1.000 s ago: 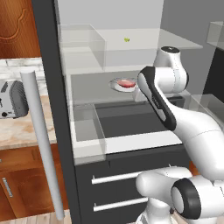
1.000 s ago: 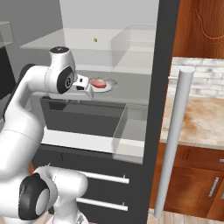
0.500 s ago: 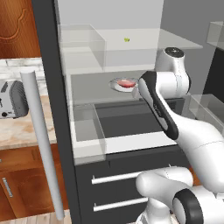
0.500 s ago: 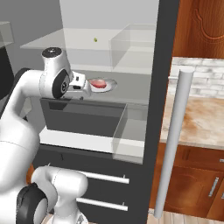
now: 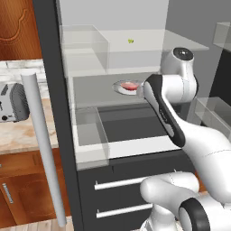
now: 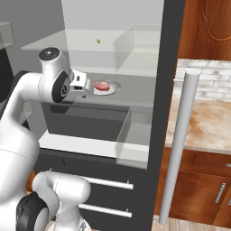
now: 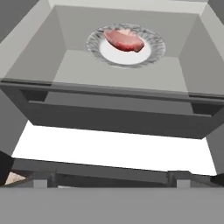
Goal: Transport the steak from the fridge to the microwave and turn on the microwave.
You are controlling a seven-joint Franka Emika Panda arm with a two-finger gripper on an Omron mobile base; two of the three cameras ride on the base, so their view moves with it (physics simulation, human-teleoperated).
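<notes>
The fridge [image 5: 50, 85] [image 6: 163, 90] stands open. On its middle shelf a round white plate [image 5: 118, 86] [image 6: 113, 89] [image 7: 126, 54] carries the pinkish-red steak [image 5: 131, 85] [image 6: 102, 85] [image 7: 124, 40]. My gripper [image 6: 85, 85] hovers at the shelf's front, just short of the plate's near rim, touching nothing. In the hand view my gripper [image 7: 110, 179] has its tips wide apart and open, with the steak well ahead and nothing between. In the left base view my forearm hides the hand. The microwave is out of view.
A small green item [image 5: 131, 41] [image 6: 98, 41] lies on the upper glass shelf. A clear bin [image 5: 90, 131] [image 6: 135, 135] juts out below the plate shelf, above the drawers [image 5: 122, 182]. The long silver door handle [image 5: 43, 149] [image 6: 178, 144] stands alongside. A toaster [image 5: 11, 101] sits on the counter.
My elbow has swung a little outward and the hand has edged slightly back from the plate. The steak and plate have not moved.
</notes>
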